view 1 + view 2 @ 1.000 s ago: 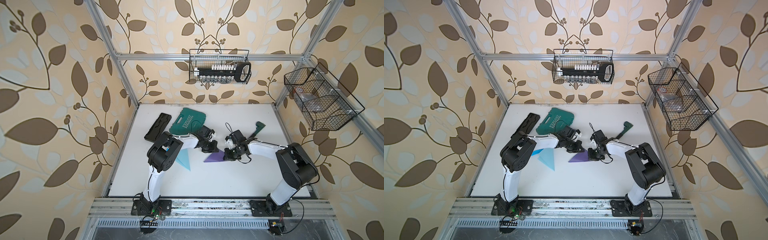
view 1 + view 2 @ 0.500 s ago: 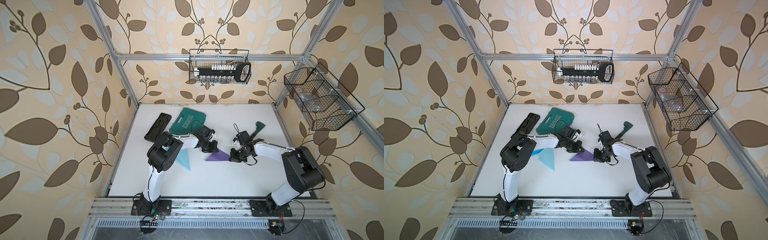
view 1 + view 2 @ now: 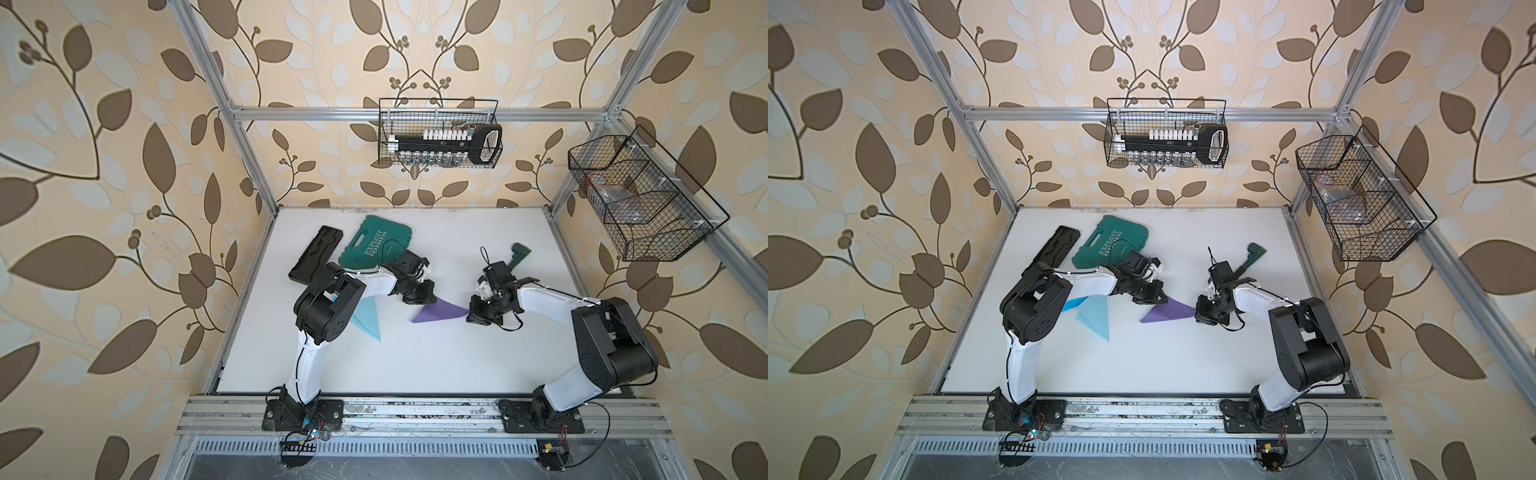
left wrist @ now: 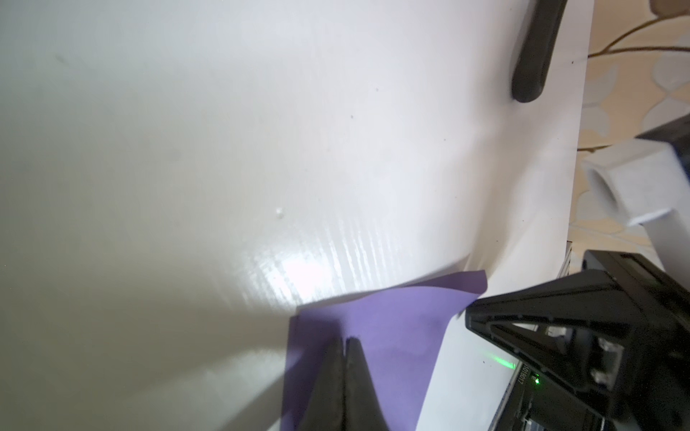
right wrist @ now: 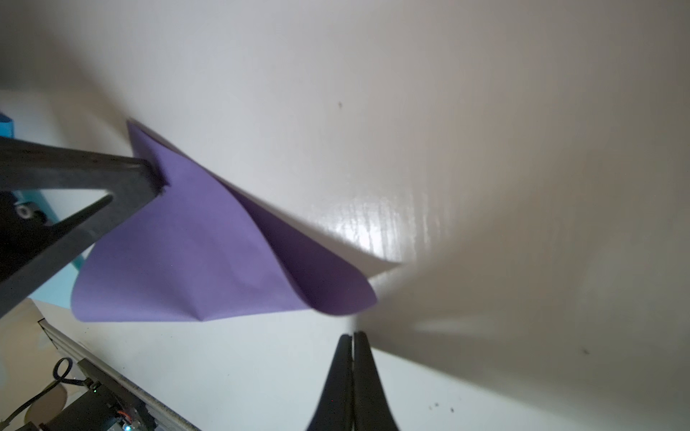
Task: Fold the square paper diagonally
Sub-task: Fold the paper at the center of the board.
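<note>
The purple paper (image 3: 440, 311) lies on the white table (image 3: 415, 365), doubled over into a triangle; both top views show it (image 3: 1169, 311). My left gripper (image 3: 429, 297) is shut, its tips resting on the paper's far corner (image 4: 392, 317). In the left wrist view the closed tips (image 4: 345, 339) sit over the purple sheet. My right gripper (image 3: 473, 313) is shut and holds nothing, just off the paper's right tip. In the right wrist view its tips (image 5: 353, 334) stand a little short of the rounded, still puffed fold (image 5: 336, 294).
A light blue folded paper (image 3: 368, 320) lies beside the left arm. A green tool case (image 3: 374, 243) and a black tray (image 3: 316, 257) sit at the back left. A green-handled tool (image 3: 517, 255) lies behind the right gripper. Wire baskets (image 3: 440, 133) hang on the walls.
My right gripper has slid rightward along the paper, away from the left gripper, and now sits past the paper's right tip. The left gripper has stayed on the paper.
</note>
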You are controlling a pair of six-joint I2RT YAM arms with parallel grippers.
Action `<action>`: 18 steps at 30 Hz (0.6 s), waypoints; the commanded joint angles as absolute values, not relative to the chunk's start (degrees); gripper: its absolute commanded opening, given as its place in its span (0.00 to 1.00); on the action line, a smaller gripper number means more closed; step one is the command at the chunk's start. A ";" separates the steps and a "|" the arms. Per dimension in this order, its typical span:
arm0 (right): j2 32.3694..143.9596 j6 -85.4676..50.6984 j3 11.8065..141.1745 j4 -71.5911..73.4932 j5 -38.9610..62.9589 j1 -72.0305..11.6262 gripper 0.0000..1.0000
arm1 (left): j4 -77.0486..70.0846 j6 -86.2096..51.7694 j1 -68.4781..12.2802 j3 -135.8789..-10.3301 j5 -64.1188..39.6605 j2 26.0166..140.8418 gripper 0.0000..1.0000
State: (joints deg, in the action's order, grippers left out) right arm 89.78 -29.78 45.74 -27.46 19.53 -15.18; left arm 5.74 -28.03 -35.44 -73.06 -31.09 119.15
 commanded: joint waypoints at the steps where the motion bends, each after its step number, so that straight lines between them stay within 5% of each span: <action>1: 86.65 -30.29 46.34 -27.93 21.56 -16.61 0.00 | 13.18 -26.28 -34.49 -71.37 -23.73 122.43 0.00; 18: 99.55 -30.58 56.08 -30.89 16.84 -22.50 0.00 | 12.92 -26.29 -34.58 -71.11 -24.43 121.94 0.00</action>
